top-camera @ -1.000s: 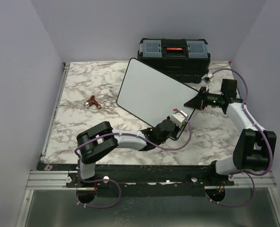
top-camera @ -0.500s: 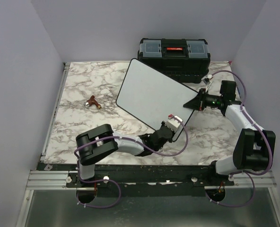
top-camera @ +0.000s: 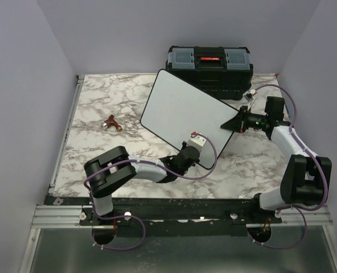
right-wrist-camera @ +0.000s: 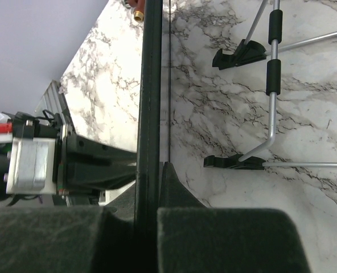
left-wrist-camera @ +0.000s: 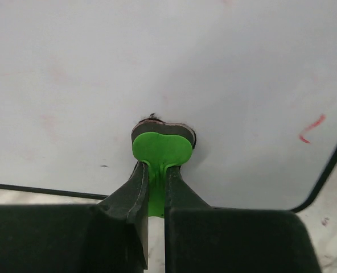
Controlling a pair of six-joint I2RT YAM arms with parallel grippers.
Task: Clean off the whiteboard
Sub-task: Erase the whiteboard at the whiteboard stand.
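The whiteboard (top-camera: 183,114) stands tilted in the middle of the marble table. My right gripper (top-camera: 235,124) is shut on the board's right edge; in the right wrist view the black frame (right-wrist-camera: 149,85) runs between its fingers. My left gripper (top-camera: 192,149) is shut on a small green eraser (left-wrist-camera: 160,149) and presses its dark pad against the board's white face (left-wrist-camera: 168,62) near the bottom edge. A short red marker stroke (left-wrist-camera: 312,128) shows to the right of the eraser, by the board's lower right corner. Faint pink smears lie on the face.
A black toolbox with a red latch (top-camera: 209,63) stands behind the board. A small brown and brass object (top-camera: 111,122) lies on the table at the left. The board's metal stand legs with black feet (right-wrist-camera: 269,85) rest on the table behind it.
My left gripper has slid the eraser leftward along the board's lower edge, from the lower right corner toward the middle. The right gripper and the board have hardly moved.
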